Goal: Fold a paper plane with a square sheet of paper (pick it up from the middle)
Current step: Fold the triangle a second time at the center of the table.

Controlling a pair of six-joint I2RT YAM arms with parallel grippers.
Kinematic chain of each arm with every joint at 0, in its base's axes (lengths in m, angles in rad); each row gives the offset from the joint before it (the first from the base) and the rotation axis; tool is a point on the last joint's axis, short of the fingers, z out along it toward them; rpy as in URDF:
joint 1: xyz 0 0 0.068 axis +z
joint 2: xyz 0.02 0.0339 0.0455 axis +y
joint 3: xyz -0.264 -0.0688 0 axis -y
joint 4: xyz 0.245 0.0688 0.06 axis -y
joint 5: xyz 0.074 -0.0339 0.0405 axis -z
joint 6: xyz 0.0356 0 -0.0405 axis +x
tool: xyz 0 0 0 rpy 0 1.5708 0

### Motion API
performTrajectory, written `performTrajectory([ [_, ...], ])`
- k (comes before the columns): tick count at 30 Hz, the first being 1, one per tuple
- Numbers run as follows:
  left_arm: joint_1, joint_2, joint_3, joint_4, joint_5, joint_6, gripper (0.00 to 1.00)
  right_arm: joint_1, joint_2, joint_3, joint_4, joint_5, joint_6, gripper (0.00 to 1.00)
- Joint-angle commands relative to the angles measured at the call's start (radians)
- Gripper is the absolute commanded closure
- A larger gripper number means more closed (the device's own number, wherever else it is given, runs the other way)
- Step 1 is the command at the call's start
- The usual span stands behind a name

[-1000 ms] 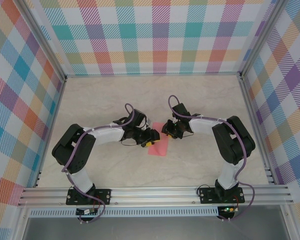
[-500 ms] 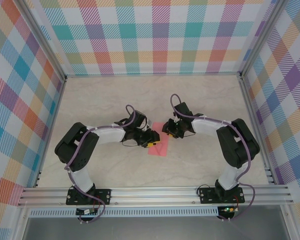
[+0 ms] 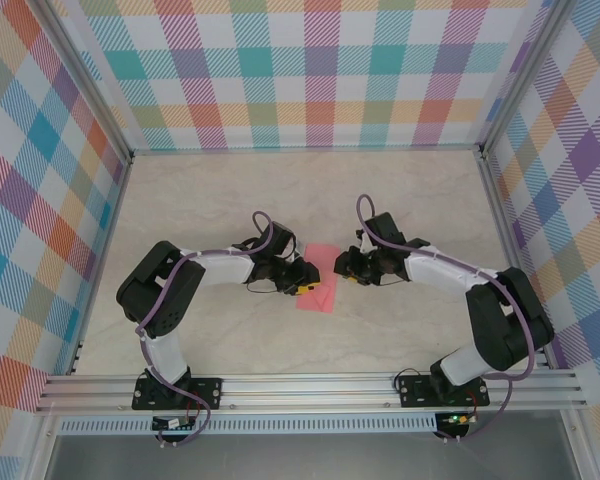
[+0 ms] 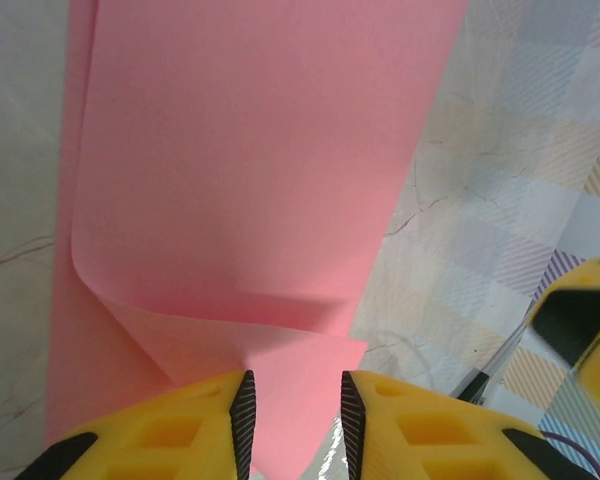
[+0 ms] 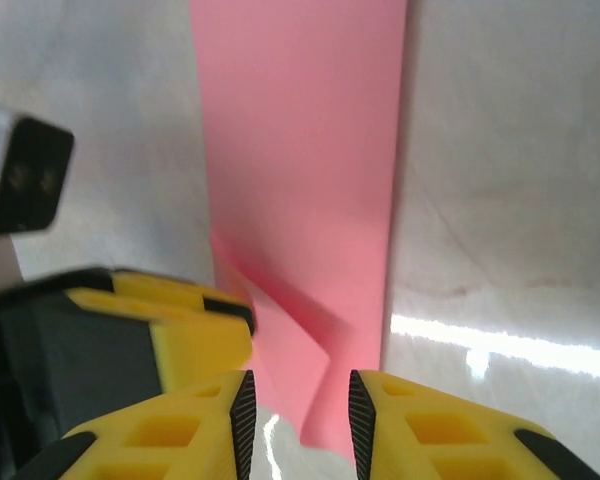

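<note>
Currently the pink paper (image 3: 325, 262) lies on the marble table (image 3: 210, 200) between my two arms, folded into a long strip. One corner of it curls up off the layer beneath. My left gripper (image 4: 294, 400) sits low at the strip's left edge. Its yellow fingers (image 4: 195, 425) stand a narrow gap apart and the lifted corner runs between them, though the pads do not press on it. My right gripper (image 5: 298, 400) hangs at the strip's right edge, jaws likewise slightly apart, with the strip's tip showing in the gap and nothing clamped. Both grippers face each other across the paper, near but not touching
</note>
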Motion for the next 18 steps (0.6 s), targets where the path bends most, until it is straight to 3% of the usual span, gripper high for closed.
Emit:
performTrajectory([
  [1, -0.009, -0.002, 0.023, -0.006, -0.023, -0.013, 0.71, 0.010, -0.022, -0.025, 0.010, -0.122, -0.035, 0.66],
  [18, -0.009, -0.036, 0.011, -0.034, -0.041, -0.009, 0.81, 0.046, 0.143, -0.008, 0.103, -0.172, 0.026, 0.65],
])
